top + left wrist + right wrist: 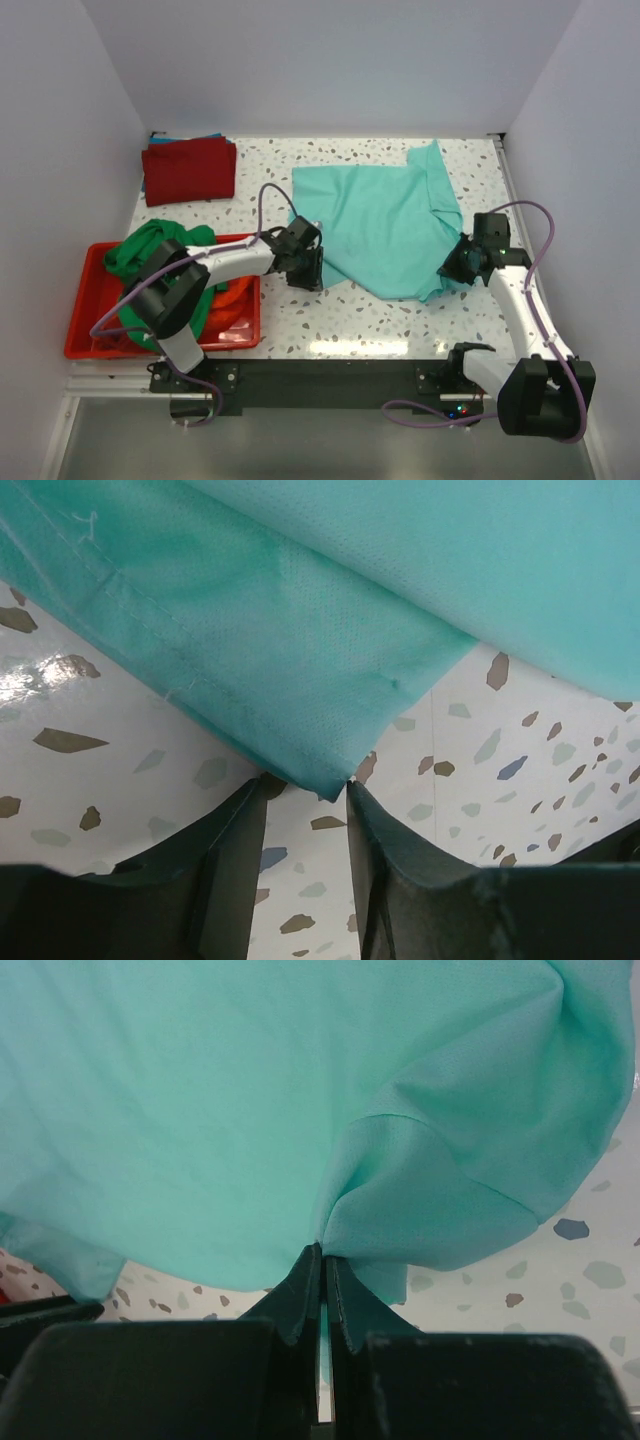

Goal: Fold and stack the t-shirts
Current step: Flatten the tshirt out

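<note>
The teal t-shirt (385, 225) is spread, rumpled, across the middle and right of the speckled desk (350, 325). Its near right edge is pinched by the right jaws, which are clenched on a fold of the fabric. Its near left corner is met by the left jaws, which are held apart; the corner's tip lies just at the gap between the fingers (235, 860) and is not clamped. The dark red t-shirt (188, 170) is laid folded at the far left of the desk. The green t-shirt (150, 250) and the orange t-shirt (238, 298) are heaped in the red bin (85, 305) at the near left, partly hidden by the left arm (225, 262).
</note>
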